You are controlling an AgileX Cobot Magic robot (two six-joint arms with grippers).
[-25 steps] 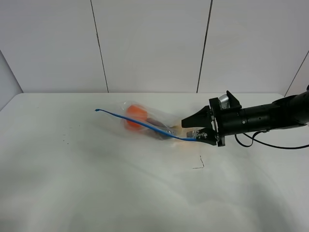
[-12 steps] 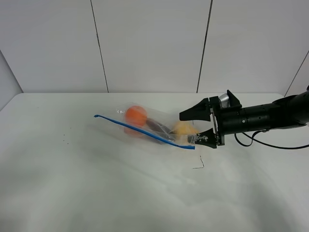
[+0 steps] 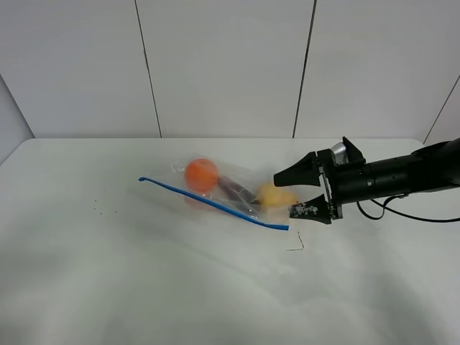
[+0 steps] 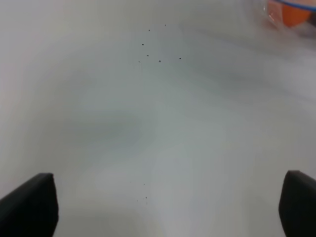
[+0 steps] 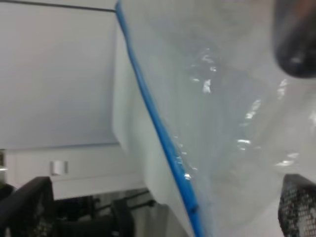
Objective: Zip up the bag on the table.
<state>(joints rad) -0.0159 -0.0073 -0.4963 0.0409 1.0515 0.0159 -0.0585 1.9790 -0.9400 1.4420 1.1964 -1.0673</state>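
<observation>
The bag [image 3: 228, 192] lies on the white table [image 3: 108, 287], clear and crinkly, with orange [image 3: 201, 174], purple and yellow [image 3: 274, 195] produce inside. Its blue zipper strip [image 3: 215, 205] runs along the near edge from far left to near right. My right gripper [image 3: 287, 194] is open at the bag's right end, its jaws apart around the corner by the yellow produce, holding nothing. The right wrist view shows the zipper strip [image 5: 158, 128] and clear plastic between its fingers [image 5: 24, 207]. My left gripper [image 4: 168, 207] is open over bare table; the bag's orange corner [image 4: 291, 12] shows far off.
A small dark wire-like mark [image 3: 297, 244] lies on the table just in front of the right gripper. A few dark specks [image 3: 97, 208] dot the table to the left. White wall panels stand behind the table's far edge.
The right gripper has opened and let go of the zipper's right end, then drawn back slightly right. The bag is still bunched up on the table.
</observation>
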